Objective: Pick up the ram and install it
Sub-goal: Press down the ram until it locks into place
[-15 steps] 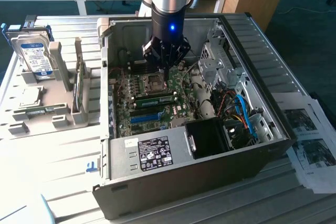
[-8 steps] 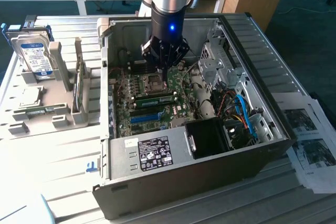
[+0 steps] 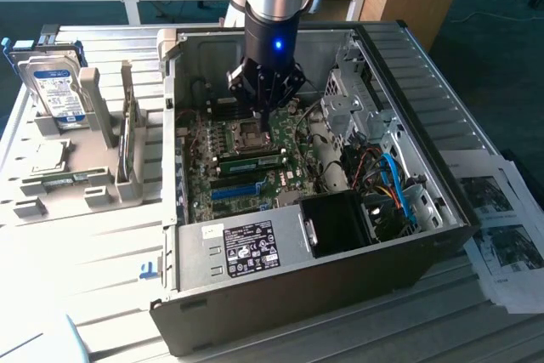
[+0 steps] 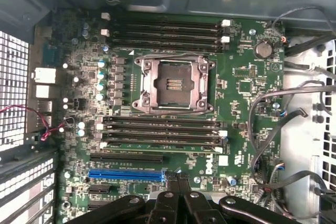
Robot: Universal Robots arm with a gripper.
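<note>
One closed claw [image 3: 260, 118] hangs inside the open PC case [image 3: 442, 133], low over the motherboard [image 3: 204, 184]. It sits just to the side of the CPU socket [image 4: 172, 84]. In the wrist view the two black fingers [image 4: 169, 203] are pinched tight together with nothing between them, so it's clenched on air.

The ram [image 3: 252, 160] looks like it's standing in one of the long slots just beside the socket, on the side toward the blue slot [image 4: 126, 173]. It shows as a thin green strip with a pale label, and in the wrist view [image 4: 163, 147] it's the slot of that bank nearest the claw. I can't tell if the end latches are fully snapped in.

Outside the case, on the exterior view's left, a grey tray [image 3: 98, 197] holds a hard drive [image 3: 55, 91] standing upright, with another green stick [image 3: 64, 180] lying flat.
</note>
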